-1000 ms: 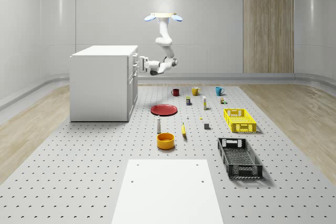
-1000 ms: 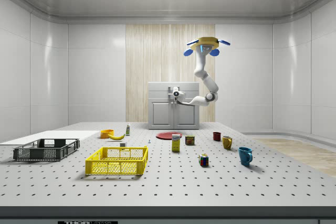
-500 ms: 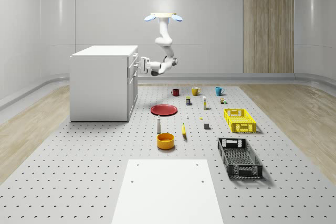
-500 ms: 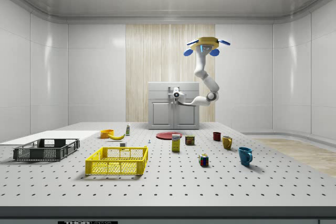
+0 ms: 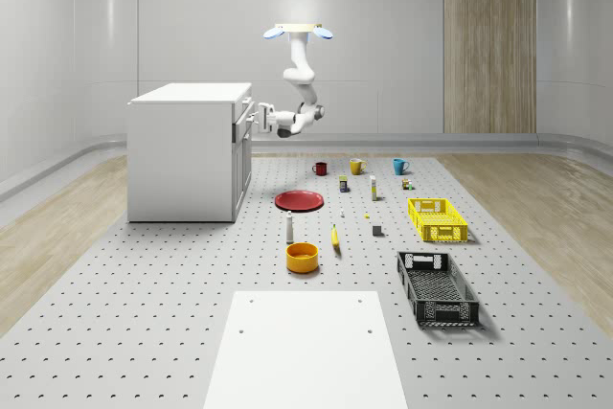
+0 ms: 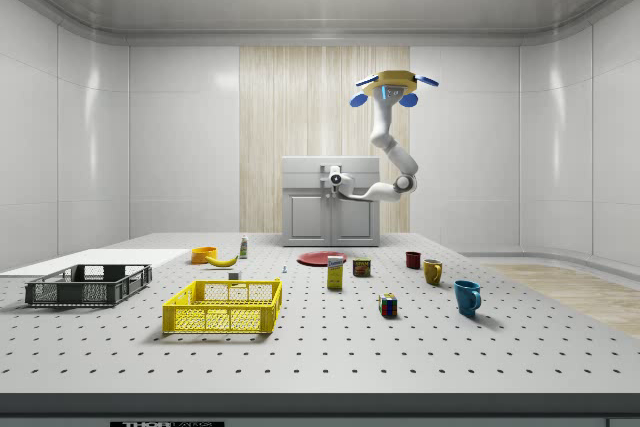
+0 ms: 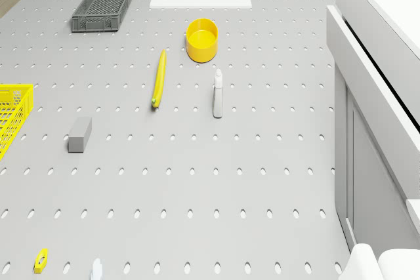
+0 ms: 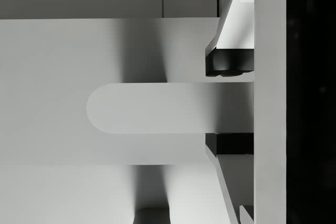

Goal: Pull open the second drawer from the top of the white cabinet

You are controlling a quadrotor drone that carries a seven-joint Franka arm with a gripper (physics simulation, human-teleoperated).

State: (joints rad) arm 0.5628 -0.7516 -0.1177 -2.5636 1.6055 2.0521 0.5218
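The white cabinet [image 5: 182, 155] stands at the whole-scene view's left. The drone [image 5: 298, 32] hovers beside its drawer front, above the table, with the arm bent down toward it. My gripper [image 5: 253, 120] is at an upper drawer's front. In the wrist view the rounded white handle [image 8: 152, 107] lies between my two black finger pads [image 8: 229, 61], with the gripper [image 8: 210, 106] shut on it. In the drone view the drawer front [image 7: 371, 90] stands slightly out from the cabinet body, with a dark gap behind it. I cannot tell which drawer from the top it is.
On the pegboard table lie a red plate [image 5: 299, 200], a yellow bowl [image 5: 302, 257], a banana [image 7: 159, 78], a small bottle [image 7: 217, 94], mugs [image 5: 356, 167], a yellow crate [image 5: 437, 219] and a black crate [image 5: 437, 286]. A white mat [image 5: 306, 347] lies at the front.
The arm's elbow and wrist have shifted slightly at the cabinet front. The drone hovers in the same spot.
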